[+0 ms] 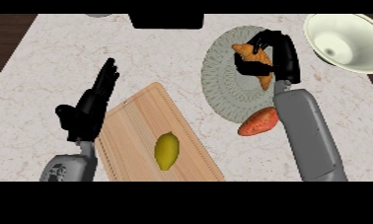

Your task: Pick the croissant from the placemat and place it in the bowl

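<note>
An orange-brown croissant (256, 60) lies on the round grey placemat (226, 90) at the upper right of the counter. My right hand (280, 53) sits over it with its thumb and fingers curled round the croissant's middle; both ends of the croissant still show. The pale cream bowl (342, 40) stands at the far right edge, just right of the placemat and apart from the hand. My left hand (93, 102) rests open at the left, fingers straight and pointing up.
A wooden cutting board (138, 119) lies at the lower middle with a yellow lemon (167, 151) on it. An orange-red sweet potato (258, 121) sits at the placemat's lower edge beside my right forearm. A dark object (166, 20) stands at the back edge.
</note>
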